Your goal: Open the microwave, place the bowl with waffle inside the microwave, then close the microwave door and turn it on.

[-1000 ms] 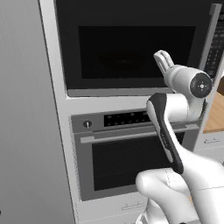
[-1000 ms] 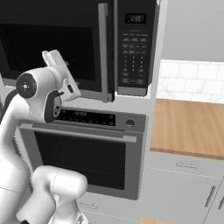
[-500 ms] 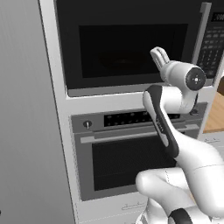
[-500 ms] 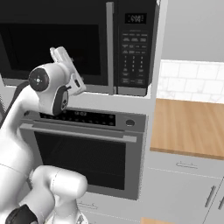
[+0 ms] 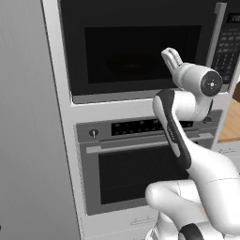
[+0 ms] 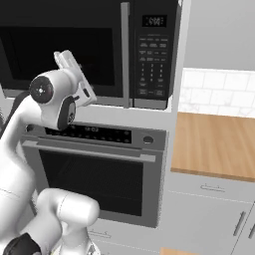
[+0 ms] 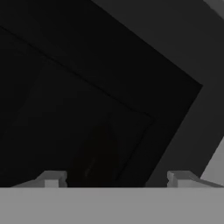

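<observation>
The microwave (image 5: 140,47) is built in above the oven, and the microwave door (image 6: 60,50) is shut, its grey vertical handle (image 5: 216,28) at the right edge of the dark window. My gripper (image 5: 171,58) is raised in front of the lower right part of that window, left of the handle (image 6: 125,50). In the hand view the gripper (image 7: 116,179) faces the dark glass, its fingertips (image 7: 52,178) far apart with nothing between them. The black keypad (image 6: 152,55) is right of the handle. The bowl and the waffle are out of view.
A silver oven (image 5: 140,164) with a horizontal bar handle (image 6: 89,152) sits directly below the microwave. A wooden counter (image 6: 214,144) with white cabinets under it lies to the right. A tall grey panel (image 5: 28,140) stands to the left.
The microwave door has closed a little, and the base has not moved. The hand has risen a little in front of the door window and still holds nothing.
</observation>
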Robot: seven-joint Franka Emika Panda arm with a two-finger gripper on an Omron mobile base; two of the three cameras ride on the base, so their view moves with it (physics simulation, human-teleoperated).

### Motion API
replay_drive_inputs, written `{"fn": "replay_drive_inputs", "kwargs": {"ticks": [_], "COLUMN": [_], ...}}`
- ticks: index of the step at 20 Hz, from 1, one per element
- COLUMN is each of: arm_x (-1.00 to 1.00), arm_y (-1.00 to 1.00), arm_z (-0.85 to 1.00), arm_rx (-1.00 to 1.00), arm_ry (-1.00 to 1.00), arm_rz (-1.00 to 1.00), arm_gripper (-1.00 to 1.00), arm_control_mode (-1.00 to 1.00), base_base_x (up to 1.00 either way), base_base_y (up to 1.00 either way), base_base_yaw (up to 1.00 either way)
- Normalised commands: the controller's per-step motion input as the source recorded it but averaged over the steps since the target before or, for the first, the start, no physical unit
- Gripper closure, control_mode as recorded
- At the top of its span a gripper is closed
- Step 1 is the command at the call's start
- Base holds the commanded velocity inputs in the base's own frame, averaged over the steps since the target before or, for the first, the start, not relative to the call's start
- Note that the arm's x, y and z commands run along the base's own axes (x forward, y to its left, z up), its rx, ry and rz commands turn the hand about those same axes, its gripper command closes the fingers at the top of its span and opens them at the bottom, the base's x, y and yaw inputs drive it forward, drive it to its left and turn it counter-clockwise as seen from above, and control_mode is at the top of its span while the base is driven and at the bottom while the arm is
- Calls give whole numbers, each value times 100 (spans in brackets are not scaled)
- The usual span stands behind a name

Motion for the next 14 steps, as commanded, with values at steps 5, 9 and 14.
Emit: {"fn": "replay_drive_inputs", "kwargs": {"ticks": [5, 9, 14], "arm_x": [-97, -99, -92], "arm_y": [-37, -35, -46], "arm_z": [42, 50, 27], "arm_rx": [-4, -7, -15], "arm_ry": [0, 1, 0], "arm_rz": [0, 0, 0], "arm_gripper": [-100, -100, -100], "arm_control_mode": [-100, -100, -100], "base_base_x": [0, 0, 0], "base_base_y": [0, 0, 0], "base_base_yaw": [0, 0, 0]}}
